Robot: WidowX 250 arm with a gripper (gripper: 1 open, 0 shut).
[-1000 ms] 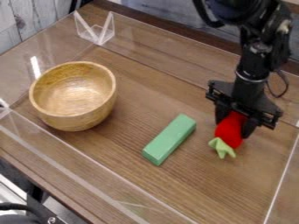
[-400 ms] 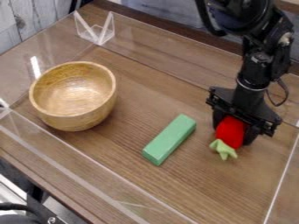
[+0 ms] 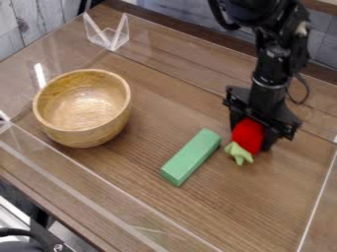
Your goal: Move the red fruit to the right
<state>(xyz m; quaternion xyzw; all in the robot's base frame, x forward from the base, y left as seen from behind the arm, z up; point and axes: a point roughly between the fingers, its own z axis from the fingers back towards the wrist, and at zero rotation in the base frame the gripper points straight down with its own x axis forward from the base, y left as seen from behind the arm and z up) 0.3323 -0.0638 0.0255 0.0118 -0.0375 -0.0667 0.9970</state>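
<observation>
- Camera view: the tool [image 3: 246, 126] is closed around the red fruit [image 3: 245, 136], its fingers on either side of it.
- The fruit sits low at the tabletop [image 3: 138, 182], leafy stem towards the near edge, just beside the upper end of the green block [image 3: 192, 157]; whether it is lifted at all, I cannot tell.
- Done, as I judge it: reaching and gripping.
- Left: carrying it right, setting it down, letting go and backing off; no finished placement shows.
</observation>
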